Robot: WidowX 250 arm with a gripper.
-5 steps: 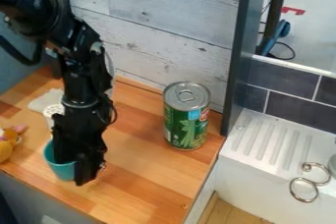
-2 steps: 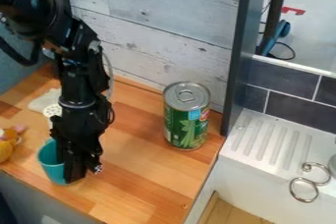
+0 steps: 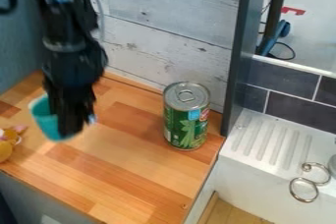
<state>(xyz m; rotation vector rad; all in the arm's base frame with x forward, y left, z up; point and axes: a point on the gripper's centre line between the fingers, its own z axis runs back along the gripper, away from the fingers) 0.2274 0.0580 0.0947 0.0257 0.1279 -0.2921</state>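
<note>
My gripper (image 3: 73,126) hangs on the left side of the counter, shut on a teal cup (image 3: 44,116). The cup is slightly tilted and held above the wood, and the black fingers cover its right part. To the right, a green can (image 3: 186,127) with a silver lid stands upright, well apart from the gripper. A yellow and pink toy (image 3: 7,145) lies at the left edge, below and to the left of the cup.
A grey wooden wall (image 3: 171,12) runs behind the counter (image 3: 131,169). A dark upright post (image 3: 238,61) stands just right of the can. Further right is a white sink (image 3: 269,144) with a ridged drainboard and metal rings (image 3: 304,189).
The gripper has risen with the teal cup in its hold, moving up and slightly left in the view. The white cloth and the perforated white piece are now hidden. Can and toy stayed put.
</note>
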